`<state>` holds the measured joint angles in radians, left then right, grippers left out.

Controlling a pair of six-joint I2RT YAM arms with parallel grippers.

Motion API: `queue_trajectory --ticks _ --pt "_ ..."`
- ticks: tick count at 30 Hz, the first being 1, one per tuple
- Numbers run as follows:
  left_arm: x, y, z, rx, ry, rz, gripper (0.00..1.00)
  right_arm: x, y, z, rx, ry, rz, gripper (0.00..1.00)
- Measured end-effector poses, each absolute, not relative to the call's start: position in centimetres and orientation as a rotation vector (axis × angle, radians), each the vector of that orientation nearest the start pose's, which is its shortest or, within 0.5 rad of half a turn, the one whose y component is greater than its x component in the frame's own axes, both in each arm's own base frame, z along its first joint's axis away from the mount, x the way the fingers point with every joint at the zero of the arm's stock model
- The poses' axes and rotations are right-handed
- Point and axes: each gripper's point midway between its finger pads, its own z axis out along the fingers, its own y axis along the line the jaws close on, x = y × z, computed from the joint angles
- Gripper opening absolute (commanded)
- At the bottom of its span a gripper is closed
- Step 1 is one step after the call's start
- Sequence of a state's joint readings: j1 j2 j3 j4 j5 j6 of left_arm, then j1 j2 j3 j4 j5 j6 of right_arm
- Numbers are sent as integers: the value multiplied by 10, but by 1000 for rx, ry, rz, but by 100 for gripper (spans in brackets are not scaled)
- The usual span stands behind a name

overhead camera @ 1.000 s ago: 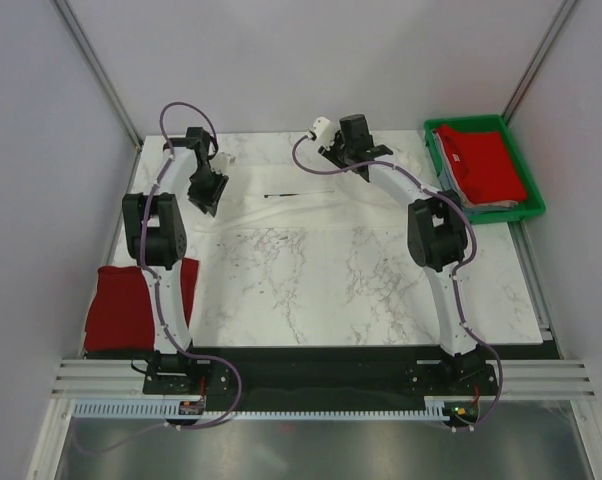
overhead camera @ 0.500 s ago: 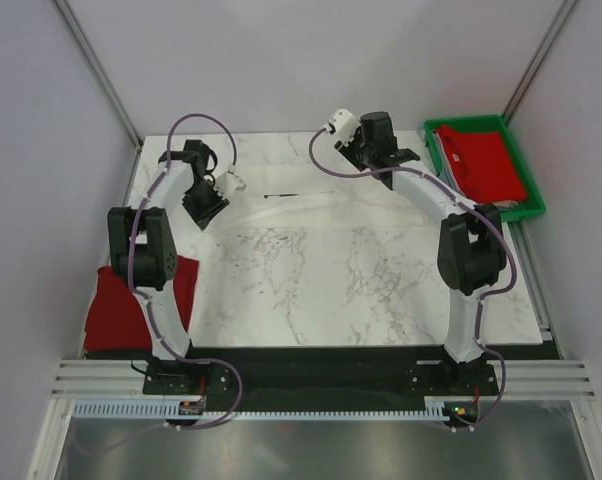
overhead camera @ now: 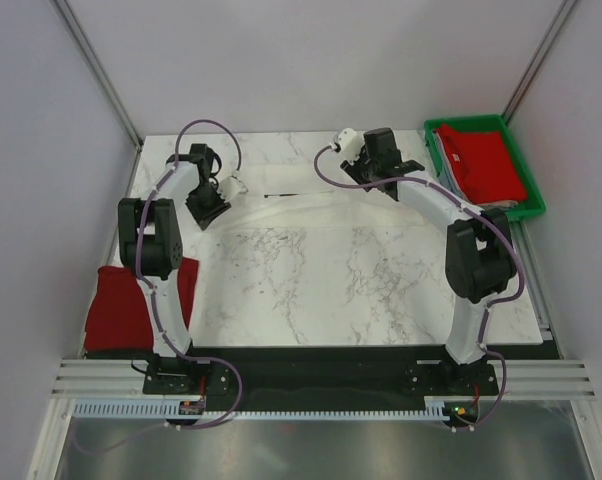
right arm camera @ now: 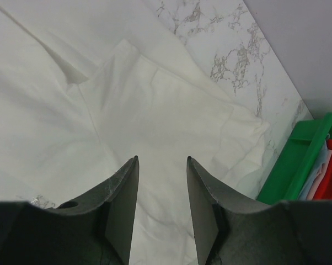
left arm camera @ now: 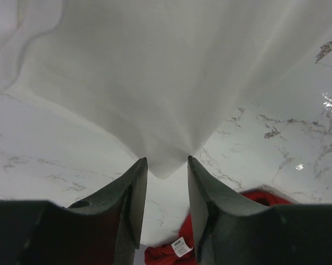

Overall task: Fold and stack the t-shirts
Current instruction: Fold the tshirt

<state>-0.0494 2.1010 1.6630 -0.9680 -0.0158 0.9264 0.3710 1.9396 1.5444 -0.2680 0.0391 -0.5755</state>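
A white t-shirt (overhead camera: pixel 306 205) lies spread at the far middle of the marble table, faint against the stone. My left gripper (overhead camera: pixel 209 212) is at its left end. In the left wrist view the jaws (left arm camera: pixel 166 160) stand open, with a corner of the white cloth (left arm camera: pixel 171 83) hanging between the tips, not pinched. My right gripper (overhead camera: pixel 366 178) is over the shirt's right end. In the right wrist view it (right arm camera: pixel 161 159) is open and empty above the wrinkled white cloth (right arm camera: pixel 155 110). A red t-shirt (overhead camera: pixel 121 305) lies at the table's left edge and also shows in the left wrist view (left arm camera: pixel 171 254).
A green plastic tray (overhead camera: pixel 463 122) at the far right holds a red t-shirt (overhead camera: pixel 486 165) on top of lighter cloth; its corner shows in the right wrist view (right arm camera: pixel 298 160). Grey walls close the table on the left, back and right.
The right gripper has moved right and a little nearer over the white shirt. The left gripper has shifted slightly nearer and its elbow has swung. The shirt lies about the same.
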Motion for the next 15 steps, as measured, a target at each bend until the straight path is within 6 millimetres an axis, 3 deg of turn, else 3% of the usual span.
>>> queue_trajectory --ticks 4,9,15 --pt "423 16 28 1418 2667 125 38 510 167 148 -996 1992 -156 48" --pt "427 15 21 1432 2667 142 3 507 165 151 -993 1989 -161 48" --pt "425 14 20 1460 2662 182 2 498 158 147 -998 2006 -173 48"
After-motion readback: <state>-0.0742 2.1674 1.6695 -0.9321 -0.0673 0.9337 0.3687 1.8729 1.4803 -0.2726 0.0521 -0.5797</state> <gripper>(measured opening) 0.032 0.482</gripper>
